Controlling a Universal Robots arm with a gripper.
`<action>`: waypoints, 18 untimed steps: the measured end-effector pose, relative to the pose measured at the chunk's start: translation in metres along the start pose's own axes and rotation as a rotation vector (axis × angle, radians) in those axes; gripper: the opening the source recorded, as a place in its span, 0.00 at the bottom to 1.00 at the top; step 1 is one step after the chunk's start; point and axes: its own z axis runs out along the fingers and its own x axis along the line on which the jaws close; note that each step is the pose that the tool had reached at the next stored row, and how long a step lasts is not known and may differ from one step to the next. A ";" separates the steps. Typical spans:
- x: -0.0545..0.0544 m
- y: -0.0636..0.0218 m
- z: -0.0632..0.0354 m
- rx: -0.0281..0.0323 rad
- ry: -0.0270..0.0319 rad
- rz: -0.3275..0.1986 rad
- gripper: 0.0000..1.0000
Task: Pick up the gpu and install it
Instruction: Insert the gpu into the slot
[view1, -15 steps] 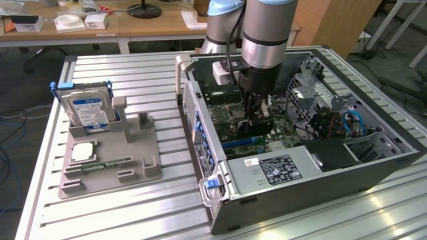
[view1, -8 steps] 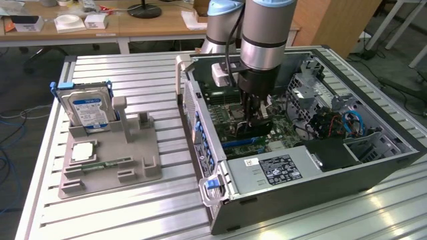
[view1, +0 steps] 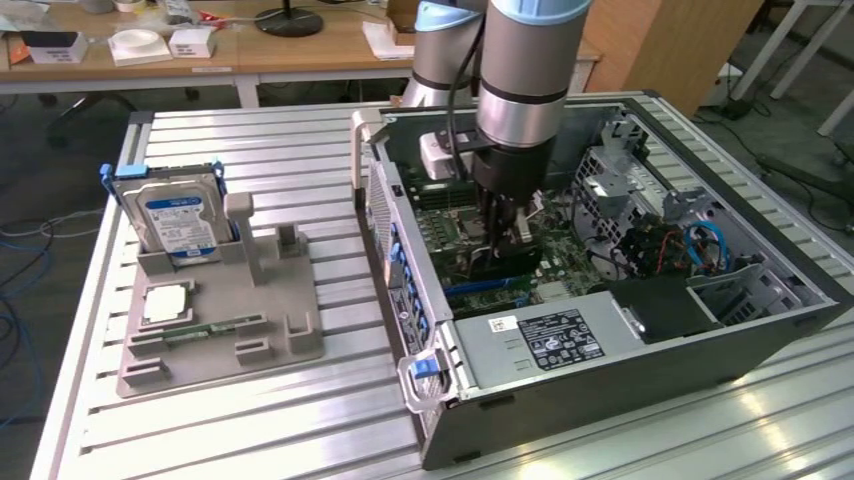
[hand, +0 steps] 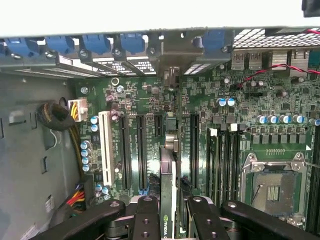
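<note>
My gripper (view1: 499, 240) reaches down into the open computer case (view1: 747, 330), over the motherboard (view1: 447, 235). It is shut on the gpu (view1: 507, 262), a thin dark card held upright. In the wrist view the gpu (hand: 168, 175) shows edge-on between the two black fingers (hand: 146, 216) of the gripper (hand: 169, 212), with a green logo near the grip. The card's lower edge hangs just over the long black expansion slots (hand: 142, 150) on the green motherboard (hand: 250, 115). Its metal bracket end points toward the case's rear wall (hand: 170, 55). Whether the card touches a slot I cannot tell.
A silver hard drive (view1: 174, 218) with a blue label stands in a grey fixture (view1: 227, 325) at the exterior view's left, with a processor chip (view1: 166, 302) and a memory stick (view1: 203, 329). Inside the case are a power supply (view1: 554, 338), cables (hand: 57, 117) and the processor socket (hand: 272, 186).
</note>
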 end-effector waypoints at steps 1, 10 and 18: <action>0.000 0.0006 0.0004 -0.0001 0.0000 0.000 0.26; -0.001 0.0016 0.0031 -0.0002 -0.0001 0.000 0.26; -0.002 0.0021 0.0061 0.0013 0.0000 0.000 0.26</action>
